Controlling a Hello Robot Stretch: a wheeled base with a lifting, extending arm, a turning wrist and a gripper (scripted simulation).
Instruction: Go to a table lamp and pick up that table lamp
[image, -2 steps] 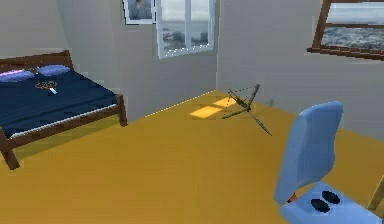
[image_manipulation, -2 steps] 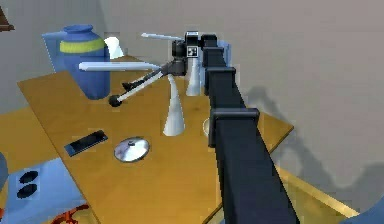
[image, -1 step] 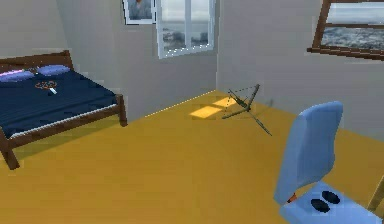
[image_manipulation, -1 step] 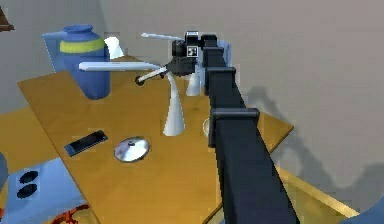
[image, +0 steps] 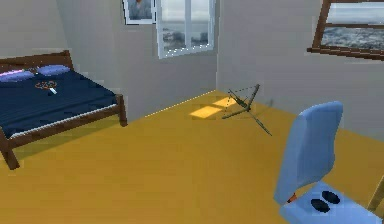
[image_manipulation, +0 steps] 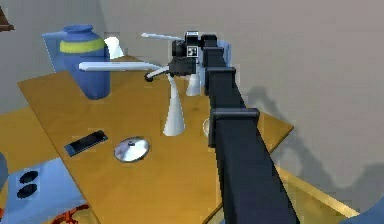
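In the forward view, a wooden bed with a dark blue cover (image: 62, 100) stands at the left and a light blue chair (image: 312, 150) at the right. In the arm side view, the white cone-footed table lamp (image_manipulation: 176, 118) stands upright on the brown wooden desk (image_manipulation: 60, 105), near a blue vase with a yellow band (image_manipulation: 85, 62). The dark tool (image_manipulation: 153, 72) shows level with the lamp's upper stem, and I cannot tell whether it has hold of anything

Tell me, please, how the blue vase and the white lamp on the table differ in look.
The vase is blue with a yellow band; the lamp is white. The vase is broad and rounded; the lamp rises from a slim cone, with thin bars reaching sideways. Both stand upright on the wooden table.
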